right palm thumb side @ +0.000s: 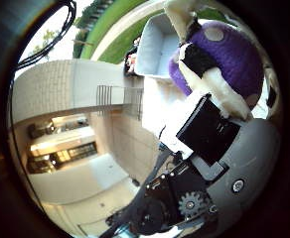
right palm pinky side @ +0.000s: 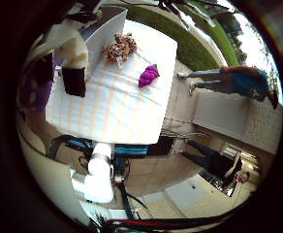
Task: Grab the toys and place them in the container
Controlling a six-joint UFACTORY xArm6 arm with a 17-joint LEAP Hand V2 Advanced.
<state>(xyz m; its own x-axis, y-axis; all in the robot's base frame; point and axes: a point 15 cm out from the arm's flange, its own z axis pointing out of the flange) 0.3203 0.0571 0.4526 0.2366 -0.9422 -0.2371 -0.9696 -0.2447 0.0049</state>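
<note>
My right hand [right palm thumb side: 207, 117] is shut on a purple toy with pale spots [right palm thumb side: 232, 52]; white and black fingers cross over it close to the palm. In the little finger side view the fingers [right palm pinky side: 72, 60] and a bit of the purple toy [right palm pinky side: 33, 93] show beside the table. On the white tablecloth [right palm pinky side: 112, 112] lie a brown tufted toy [right palm pinky side: 120, 47] and a magenta toy [right palm pinky side: 148, 75], a little away from each other. A grey open container [right palm thumb side: 157, 50] stands at one end of the table, near the held toy.
The table stands on a paved yard [right palm pinky side: 214, 116] with grass [right palm pinky side: 185, 34] beyond it. The robot arm [right palm pinky side: 99, 177] rises beside the table's near edge. A pale building wall and railing [right palm thumb side: 80, 99] show in the thumb side view.
</note>
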